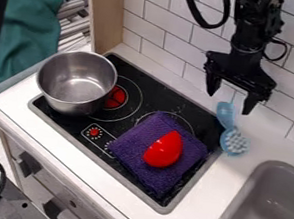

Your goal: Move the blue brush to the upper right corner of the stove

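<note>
- No readable text, labels, brands, numbers or signs.
</note>
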{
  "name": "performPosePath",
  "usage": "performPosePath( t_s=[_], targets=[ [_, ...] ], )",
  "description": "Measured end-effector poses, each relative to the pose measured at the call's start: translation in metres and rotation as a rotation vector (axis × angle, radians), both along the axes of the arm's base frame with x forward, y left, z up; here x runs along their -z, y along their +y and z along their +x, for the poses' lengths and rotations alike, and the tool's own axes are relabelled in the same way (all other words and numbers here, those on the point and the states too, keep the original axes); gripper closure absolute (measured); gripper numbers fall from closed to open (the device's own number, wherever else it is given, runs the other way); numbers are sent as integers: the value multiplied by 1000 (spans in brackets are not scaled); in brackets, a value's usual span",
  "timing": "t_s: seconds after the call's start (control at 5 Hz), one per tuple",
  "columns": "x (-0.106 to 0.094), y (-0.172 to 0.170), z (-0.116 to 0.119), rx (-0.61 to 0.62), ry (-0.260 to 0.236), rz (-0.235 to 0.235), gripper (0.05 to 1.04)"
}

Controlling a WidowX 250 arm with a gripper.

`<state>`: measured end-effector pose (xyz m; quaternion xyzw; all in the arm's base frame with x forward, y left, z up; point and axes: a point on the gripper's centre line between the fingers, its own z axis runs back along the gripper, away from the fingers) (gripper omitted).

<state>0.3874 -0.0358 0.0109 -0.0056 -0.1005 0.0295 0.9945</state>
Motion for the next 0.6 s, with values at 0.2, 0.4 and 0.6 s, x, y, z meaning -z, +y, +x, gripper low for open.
performPosePath(
  t_s=[0.2,0.4,0.6],
  targets=[
    [-2,2,0,-39,10,9,75],
    [-3,-1,-2,-20,32,-16,75],
    [-43,36,-41,-22,52,-26,75]
  ],
)
